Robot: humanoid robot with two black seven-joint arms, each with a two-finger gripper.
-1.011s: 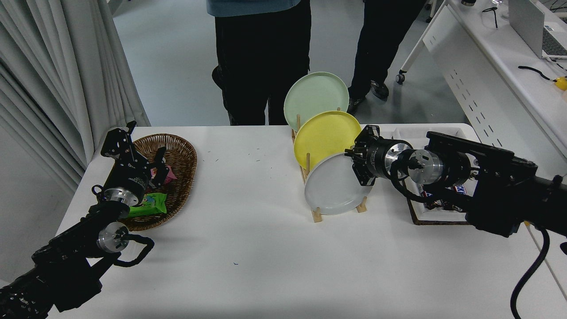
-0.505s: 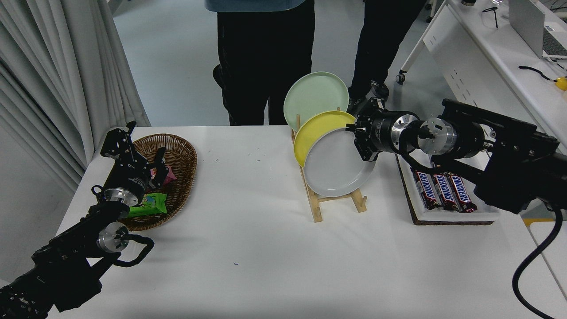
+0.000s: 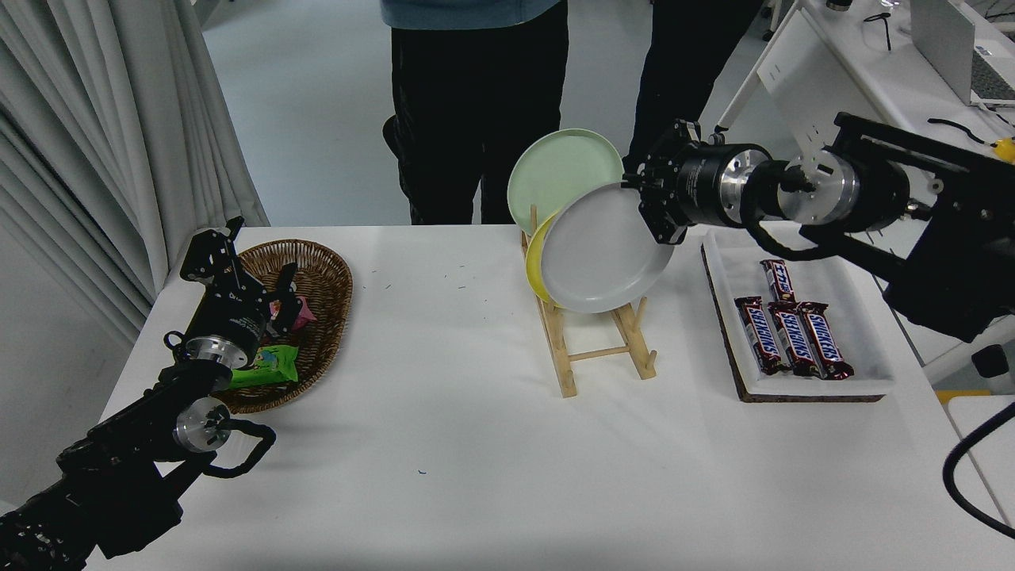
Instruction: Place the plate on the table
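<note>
While three plates show, the right gripper (image 3: 652, 208) pinches one — the plate (image 3: 604, 247).

bare table (image 3: 476, 476) in front of wooden rack (image 3: 603, 353), wicker basket (image 3: 317, 317) left, candy tray (image 3: 793, 381) right

The plate (image 3: 604, 250) right of the frame's centre is plain light grey, overlapping a yellow plate (image 3: 536, 258) and a pale green plate (image 3: 555, 176), all over a light wooden rack (image 3: 599, 349) on the plain white table (image 3: 476, 444). At the left, a dark brown woven basket (image 3: 321, 301) holds a bright green packet (image 3: 266, 366) and something pink (image 3: 297, 312). At the right, a white tray (image 3: 793, 317) carries brown candy bars (image 3: 789, 331) with white and blue-red lettering, and both the right gripper (image 3: 644, 202) and left gripper (image 3: 230, 258) are black with silver metal collars.
</note>
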